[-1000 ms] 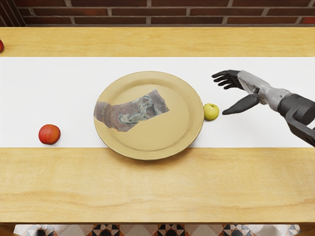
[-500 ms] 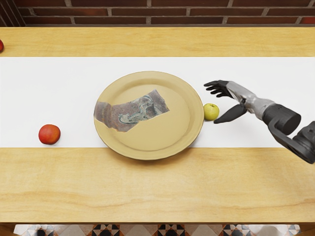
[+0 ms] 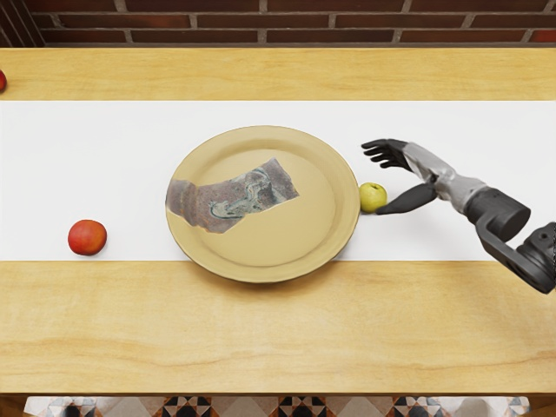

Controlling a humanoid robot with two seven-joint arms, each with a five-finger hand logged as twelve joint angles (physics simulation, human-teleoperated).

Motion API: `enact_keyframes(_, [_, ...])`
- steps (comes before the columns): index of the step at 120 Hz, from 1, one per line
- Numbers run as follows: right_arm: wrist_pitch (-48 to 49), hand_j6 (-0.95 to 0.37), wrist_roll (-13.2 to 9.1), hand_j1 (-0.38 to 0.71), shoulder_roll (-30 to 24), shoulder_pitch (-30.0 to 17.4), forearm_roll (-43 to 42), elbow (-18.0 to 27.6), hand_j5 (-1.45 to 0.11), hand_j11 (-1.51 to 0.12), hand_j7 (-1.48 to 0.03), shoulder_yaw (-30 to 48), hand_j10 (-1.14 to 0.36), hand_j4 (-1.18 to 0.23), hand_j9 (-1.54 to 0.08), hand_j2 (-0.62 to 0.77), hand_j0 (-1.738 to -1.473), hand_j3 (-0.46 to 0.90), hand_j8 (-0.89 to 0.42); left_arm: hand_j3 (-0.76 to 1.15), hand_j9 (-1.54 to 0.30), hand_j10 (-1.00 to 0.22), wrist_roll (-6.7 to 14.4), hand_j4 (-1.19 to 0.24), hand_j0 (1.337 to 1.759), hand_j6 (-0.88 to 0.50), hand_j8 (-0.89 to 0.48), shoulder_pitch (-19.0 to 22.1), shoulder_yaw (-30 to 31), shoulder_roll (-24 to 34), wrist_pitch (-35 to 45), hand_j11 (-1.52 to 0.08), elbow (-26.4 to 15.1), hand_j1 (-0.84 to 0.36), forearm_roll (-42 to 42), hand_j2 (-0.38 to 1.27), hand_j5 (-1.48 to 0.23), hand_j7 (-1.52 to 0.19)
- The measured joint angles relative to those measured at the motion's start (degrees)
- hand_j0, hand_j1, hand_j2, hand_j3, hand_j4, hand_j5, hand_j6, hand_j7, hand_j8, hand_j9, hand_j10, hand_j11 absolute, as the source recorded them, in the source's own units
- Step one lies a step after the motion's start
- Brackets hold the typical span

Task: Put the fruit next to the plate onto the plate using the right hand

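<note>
Right then, the right hand [image 3: 413, 174] was open, fingers spread, holding nothing. Its thumb was nearly at the little yellow-green fruit [image 3: 373, 197], which sat just beside the rim of the plate [image 3: 261, 268]. This looked like the reaching step. Next, the hand would need to close round the fruit and lift it.

Wooden table [image 3: 278, 321] fills frame | white runner [image 3: 87, 156] crosses its middle, left edge to right edge | red apple [image 3: 87, 237] on runner, lower left | sliver of red fruit [image 3: 3, 81] at upper left edge, on bare wood | brick wall [image 3: 278, 22] along top | patterned floor tiles [image 3: 295, 406] along bottom
</note>
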Motion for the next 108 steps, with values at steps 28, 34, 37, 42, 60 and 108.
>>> enact_keyframes(28, [0.1, -0.28, 2.8, -0.03, 2.9, 0.1, 0.2, -5.2, -0.35, -0.35, -0.35, -1.2, -0.27, -0.27, -0.35, -0.05, -1.658, 0.00, -0.27, 0.00, -0.32, -0.24, 0.0, -0.25, 1.658, -0.25, -0.25, 0.0, 0.0, 0.0, 0.0, -0.32, 0.0, 0.06, 0.0, 0.05, -0.32, -0.32])
enact_keyframes(34, [0.1, -0.28, 3.2, -0.02, 3.1, 0.1, 0.2, -5.7, -0.35, -0.35, -0.35, -1.7, -0.27, -0.28, -0.35, -0.05, -1.658, 0.00, -0.28, 0.00, -0.32, -0.24, 0.0, -0.25, 1.658, -0.25, -0.25, 0.0, 0.0, 0.0, 0.0, -0.32, 0.0, 0.06, 0.0, 0.05, -0.32, -0.32])
enact_keyframes(37, [0.1, -0.28, 3.5, -0.02, 3.3, 0.2, 0.3, -5.8, -0.36, -0.36, -0.36, -1.9, -0.28, -0.28, -0.36, -0.05, -1.658, 0.00, -0.28, 0.00, -0.32, -0.25, 0.0, -0.25, 1.658, -0.25, -0.25, 0.0, 0.0, 0.0, 0.0, -0.32, 0.0, 0.06, 0.0, 0.05, -0.32, -0.32])
enact_keyframes(42, [0.1, -0.28, 3.9, -0.02, 3.4, 0.2, 0.3, -6.0, -0.36, -0.36, -0.36, -2.1, -0.28, -0.28, -0.36, -0.05, -1.658, 0.00, -0.28, 0.00, -0.32, -0.25, 0.0, -0.25, 1.658, -0.25, -0.25, 0.0, 0.0, 0.0, 0.0, -0.32, 0.0, 0.06, 0.0, 0.05, -0.32, -0.32])
enact_keyframes(60, [0.1, -0.29, 5.2, -0.01, 3.8, 0.2, 0.3, -6.7, -0.37, -0.37, -0.37, -3.1, -0.29, -0.29, -0.37, -0.05, -1.658, 0.00, -0.29, 0.00, -0.32, -0.25, 0.0, -0.25, 1.658, -0.25, -0.25, 0.0, 0.0, 0.0, 0.0, -0.32, 0.0, 0.06, 0.0, 0.05, -0.32, -0.32])
enact_keyframes(108, [0.0, -0.35, 7.8, 0.07, 5.7, 0.5, 0.2, -10.1, -0.45, -0.45, -0.45, -3.9, -0.35, -0.35, -0.45, -0.07, -1.658, 0.00, -0.35, 0.00, -0.32, -0.24, 0.0, -0.25, 1.658, -0.25, -0.25, 0.0, 0.0, 0.0, 0.0, -0.32, 0.0, 0.06, 0.0, 0.05, -0.32, -0.32])
